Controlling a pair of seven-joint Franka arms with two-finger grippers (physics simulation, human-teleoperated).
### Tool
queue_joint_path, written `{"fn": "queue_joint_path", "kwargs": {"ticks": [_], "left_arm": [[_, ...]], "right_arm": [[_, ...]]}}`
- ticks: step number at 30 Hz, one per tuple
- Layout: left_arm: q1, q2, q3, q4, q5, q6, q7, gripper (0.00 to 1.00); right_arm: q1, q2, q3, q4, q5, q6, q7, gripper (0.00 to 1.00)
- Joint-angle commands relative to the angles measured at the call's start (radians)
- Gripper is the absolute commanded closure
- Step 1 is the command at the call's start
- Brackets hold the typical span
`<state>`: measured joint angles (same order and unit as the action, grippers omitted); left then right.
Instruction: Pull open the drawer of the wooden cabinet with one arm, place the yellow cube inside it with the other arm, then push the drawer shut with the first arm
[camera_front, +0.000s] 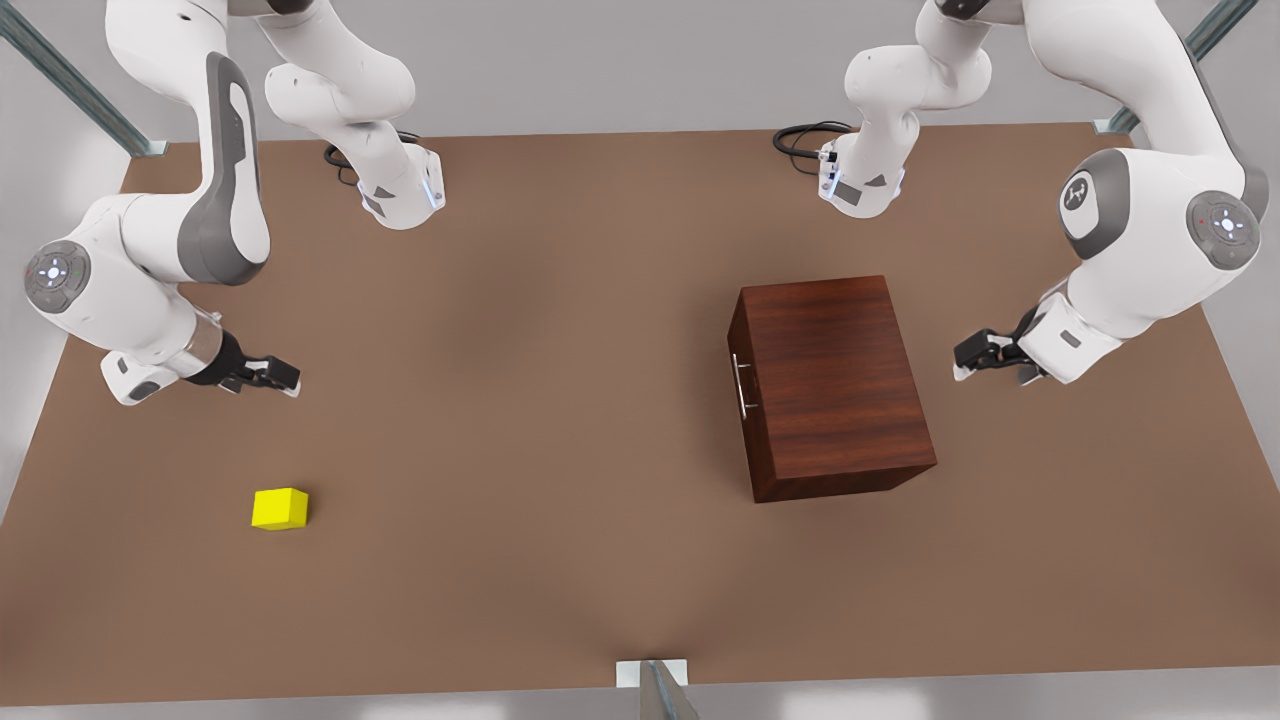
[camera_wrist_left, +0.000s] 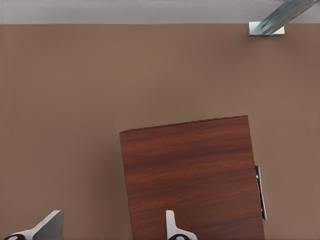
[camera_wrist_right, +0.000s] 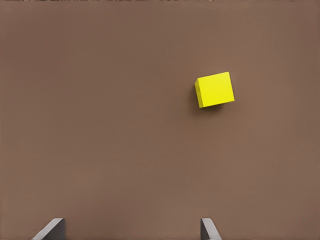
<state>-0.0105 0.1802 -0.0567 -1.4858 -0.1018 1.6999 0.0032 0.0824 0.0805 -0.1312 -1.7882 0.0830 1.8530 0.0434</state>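
Now, drawer: shut flush in the cabinet's front, its silver handle (camera_front: 743, 387) facing the front view's left; nothing has been pulled yet by the look of it
Cabinet (camera_front: 835, 385): stands on the brown table (camera_front: 560, 330), right of centre in the front view, flat top bare; seen from above in the left wrist view (camera_wrist_left: 192, 180), handle bar (camera_wrist_left: 260, 192) along one edge
Cube (camera_front: 279, 508): yellow, resting on the table toward the front view's left, well apart from the cabinet, untouched; it also shows ahead of the right wrist camera (camera_wrist_right: 214, 89)
Left gripper (camera_front: 985, 357): at the front view's right, held above the table just beside the cabinet's back side, fingers (camera_wrist_left: 175, 227) spread wide and empty; it is the nearer arm to the cabinet, so likely the one for the drawer, though it must cross to the handle side
Right gripper (camera_front: 268, 377): at the front view's left, hanging above the table near the cube, fingers (camera_wrist_right: 210, 229) wide apart, nothing between them; placed well for the pick
Stage: start, in my judgement; opening the drawer comes first, the cube waits
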Motion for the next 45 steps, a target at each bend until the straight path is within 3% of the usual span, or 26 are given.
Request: {"fn": "queue_joint_path", "kwargs": {"ticks": [1, 4, 5, 6, 8, 12, 17, 21, 32, 45], "left_arm": [[0.0, -0.002, -0.005, -0.005, 0.004, 0.02, -0.046, 0.0], [-0.026, -0.004, -0.02, -0.004, 0.017, -0.023, -0.092, 0.0], [-0.055, -0.01, -0.022, -0.007, 0.051, -0.048, -0.189, 0.0], [-0.075, -0.01, -0.022, -0.001, 0.054, -0.095, -0.212, 0.0], [-0.256, 0.002, -0.02, -0.002, 0.146, -0.098, -0.428, 0.0], [-0.427, 0.102, -0.022, 0.042, 0.133, -0.141, -0.511, 0.0], [-0.548, 0.249, -0.022, 0.065, 0.205, 0.007, -0.925, 0.0], [-0.638, 0.37, -0.022, 0.147, 0.271, 0.01, -1.213, 0.0], [-0.664, 0.464, -0.02, 0.133, 0.459, 0.047, -1.229, 0.0], [-0.695, 0.505, -0.015, 0.101, 0.568, 0.009, -1.224, 0.0]], "right_arm": [[-0.004, 0.002, -0.001, 0.003, 0.0, 0.011, 0.018, 0.0], [-0.01, 0.053, -0.001, 0.072, 0.004, -0.014, 0.181, 0.0], [-0.01, 0.061, -0.002, 0.087, 0.003, -0.011, 0.511, 0.0], [-0.013, 0.082, -0.005, 0.09, 0.015, 0.0, 0.636, 0.0], [-0.007, 0.12, -0.002, 0.089, -0.059, 0.04, 0.822, 0.0], [-0.041, 0.208, -0.015, 0.115, 0.049, 0.201, 1.044, 0.0], [-0.082, 0.341, -0.015, 0.113, 0.09, 0.354, 1.075, 0.0], [-0.107, 0.424, -0.013, 0.113, 0.142, 0.437, 1.083, 0.0], [-0.095, 0.516, -0.01, 0.119, 0.135, 0.468, 1.11, 0.0], [-0.104, 0.653, -0.011, 0.257, 0.084, 0.319, 1.17, 0.0]]}}
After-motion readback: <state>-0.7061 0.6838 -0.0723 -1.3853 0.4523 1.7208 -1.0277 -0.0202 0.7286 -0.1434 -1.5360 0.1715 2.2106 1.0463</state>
